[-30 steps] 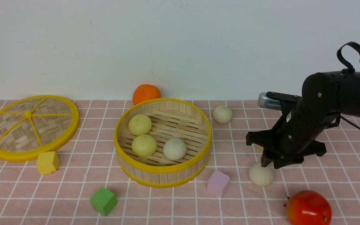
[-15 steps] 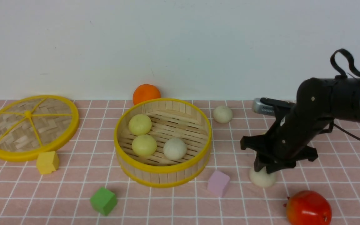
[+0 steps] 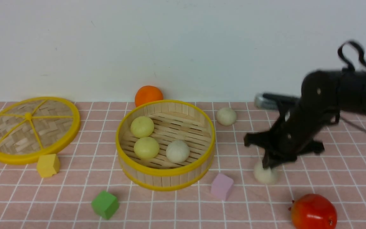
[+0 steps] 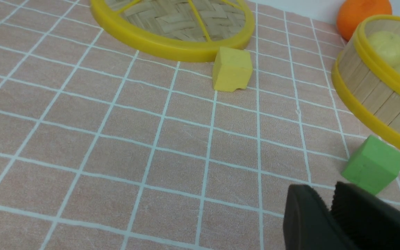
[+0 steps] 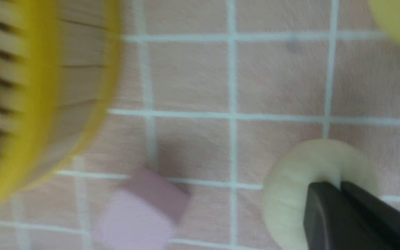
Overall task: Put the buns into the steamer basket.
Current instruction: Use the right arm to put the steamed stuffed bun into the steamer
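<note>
Right wrist view: right gripper (image 5: 337, 186) clamps the crown of an off-white round bun (image 5: 288, 189), for lifting into the yellow-rimmed bamboo steamer basket (image 5: 47, 104).

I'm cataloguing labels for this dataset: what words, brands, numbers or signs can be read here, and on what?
No readable text anywhere: none on the steamer basket, woven lid, green cube, or the off-white bun at the right end effector. The right wrist view is blurred.

woven lid (image 3: 30, 128) | orange (image 3: 148, 94) | red fruit (image 3: 314, 211) | yellow cube (image 3: 48, 165) | green cube (image 3: 105, 204) | pink cube (image 3: 222, 186)
</note>
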Robot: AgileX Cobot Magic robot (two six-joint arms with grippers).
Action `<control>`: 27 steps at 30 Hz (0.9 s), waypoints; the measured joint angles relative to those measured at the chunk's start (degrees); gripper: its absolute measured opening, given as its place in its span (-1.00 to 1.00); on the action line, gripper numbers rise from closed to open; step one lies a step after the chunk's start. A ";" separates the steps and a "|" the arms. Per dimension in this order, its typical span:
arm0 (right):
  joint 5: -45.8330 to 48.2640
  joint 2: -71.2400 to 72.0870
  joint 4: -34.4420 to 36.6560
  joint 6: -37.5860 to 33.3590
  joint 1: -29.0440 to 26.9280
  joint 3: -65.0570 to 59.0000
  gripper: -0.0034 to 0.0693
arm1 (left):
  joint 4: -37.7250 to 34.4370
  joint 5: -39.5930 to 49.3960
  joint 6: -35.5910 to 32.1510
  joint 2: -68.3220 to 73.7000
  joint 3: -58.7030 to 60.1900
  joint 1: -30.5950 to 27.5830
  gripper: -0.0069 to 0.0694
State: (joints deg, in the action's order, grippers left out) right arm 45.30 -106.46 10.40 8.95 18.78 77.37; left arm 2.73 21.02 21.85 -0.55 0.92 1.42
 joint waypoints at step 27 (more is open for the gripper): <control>-3.49 -17.25 1.41 -6.10 9.56 22.84 -0.86 | 0.00 0.00 0.00 0.00 0.00 0.00 -0.31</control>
State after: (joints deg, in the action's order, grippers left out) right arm 41.81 -123.71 11.81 2.86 28.34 100.21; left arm 2.73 21.02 21.85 -0.55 0.92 1.42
